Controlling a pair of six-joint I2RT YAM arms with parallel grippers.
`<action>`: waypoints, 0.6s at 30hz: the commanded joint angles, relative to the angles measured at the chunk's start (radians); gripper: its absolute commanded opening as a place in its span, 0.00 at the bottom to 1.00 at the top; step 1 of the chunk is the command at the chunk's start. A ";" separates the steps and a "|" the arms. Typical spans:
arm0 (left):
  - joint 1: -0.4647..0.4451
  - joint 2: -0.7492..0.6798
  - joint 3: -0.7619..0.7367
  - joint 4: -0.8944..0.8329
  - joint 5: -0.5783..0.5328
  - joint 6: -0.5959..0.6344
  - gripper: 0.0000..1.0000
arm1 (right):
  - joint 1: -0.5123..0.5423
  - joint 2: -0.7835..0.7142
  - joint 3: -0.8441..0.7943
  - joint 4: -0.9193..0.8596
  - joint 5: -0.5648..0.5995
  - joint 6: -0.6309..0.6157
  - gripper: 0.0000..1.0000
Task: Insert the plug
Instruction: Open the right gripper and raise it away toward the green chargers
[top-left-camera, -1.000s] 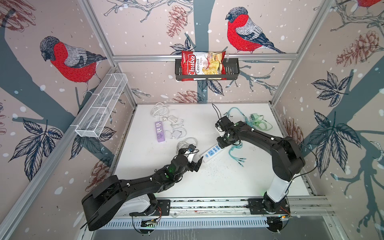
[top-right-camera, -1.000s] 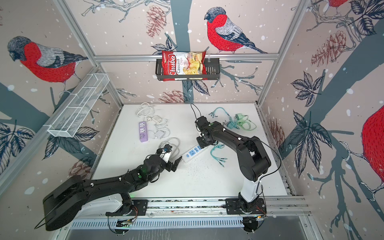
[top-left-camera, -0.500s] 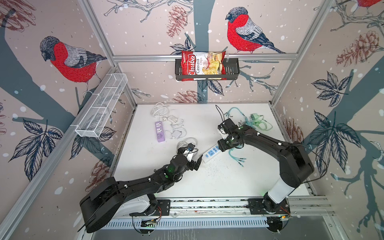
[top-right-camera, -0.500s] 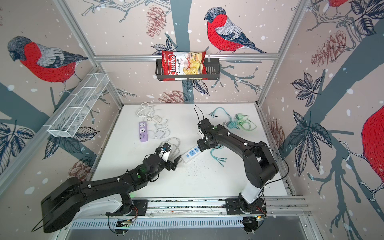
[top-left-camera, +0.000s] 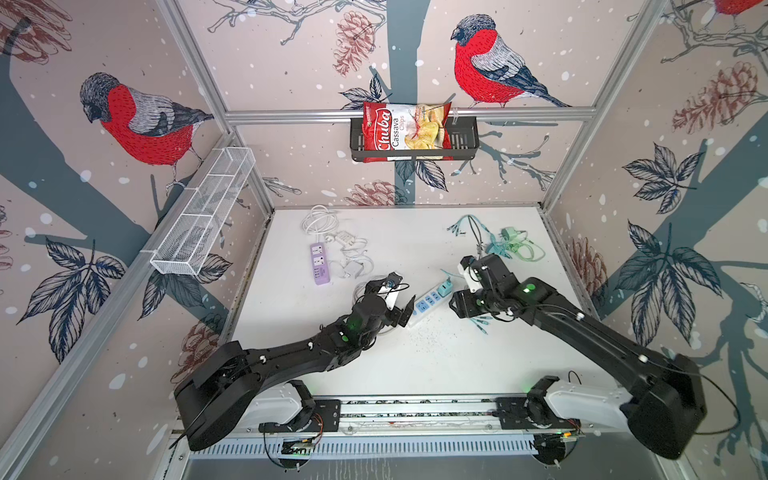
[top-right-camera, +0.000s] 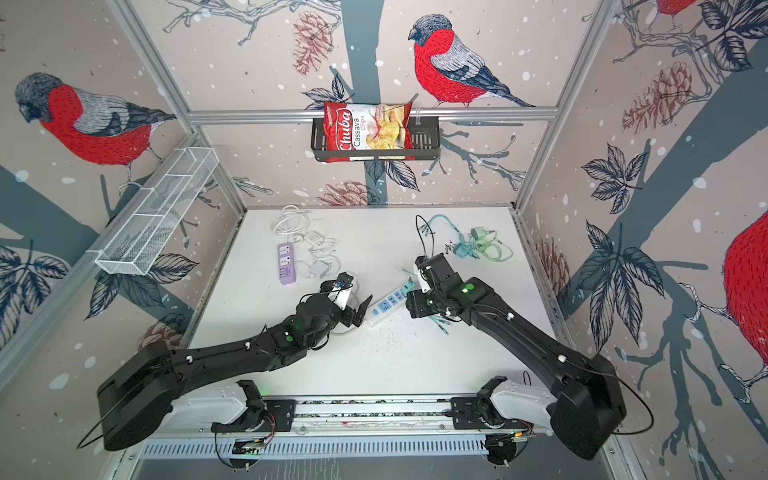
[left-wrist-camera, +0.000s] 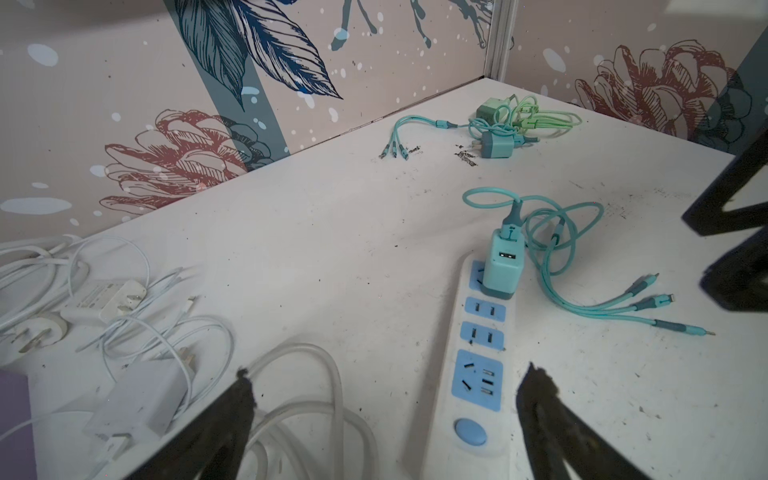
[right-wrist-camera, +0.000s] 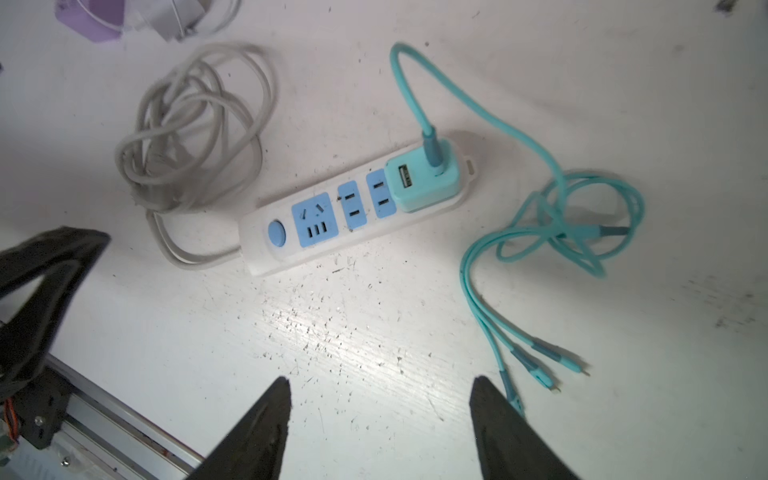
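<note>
The teal plug (top-left-camera: 445, 287) (right-wrist-camera: 424, 183) (left-wrist-camera: 503, 270) stands seated in the end socket of the white and blue power strip (top-left-camera: 428, 301) (right-wrist-camera: 257, 249) (left-wrist-camera: 440, 415), which lies mid-table in both top views. Its teal cable (right-wrist-camera: 552, 216) loops beside it. My right gripper (top-left-camera: 459, 289) (top-right-camera: 415, 286) (right-wrist-camera: 382, 382) hangs open just right of the plug, with only bare table between its fingers. At the strip's switch end my left gripper (top-left-camera: 397, 297) (top-right-camera: 353, 297) (left-wrist-camera: 390, 374) is wide open, straddling that end and part of the strip's grey cord without touching.
The strip's grey cord coil (right-wrist-camera: 195, 124) lies by the left gripper. A purple power strip (top-left-camera: 319, 264) and white chargers with cables (top-left-camera: 345, 249) sit back left. Green and teal chargers (top-left-camera: 507, 245) lie back right. A chips bag (top-left-camera: 407, 131) hangs in a wall basket.
The right gripper's jaws have widened and it has drawn back a little from the plug, toward the right and front. The plug stays in the strip. The left arm has risen and shifted a little.
</note>
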 joint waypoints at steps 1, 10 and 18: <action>0.002 0.012 0.028 0.006 -0.025 0.046 0.97 | -0.036 -0.062 0.004 0.010 0.130 0.141 0.74; 0.051 0.051 0.132 -0.050 0.012 -0.008 0.97 | -0.394 0.206 0.143 0.164 0.156 0.139 0.73; 0.092 0.019 0.132 -0.072 0.044 0.018 0.97 | -0.544 0.741 0.559 0.136 0.149 0.113 0.70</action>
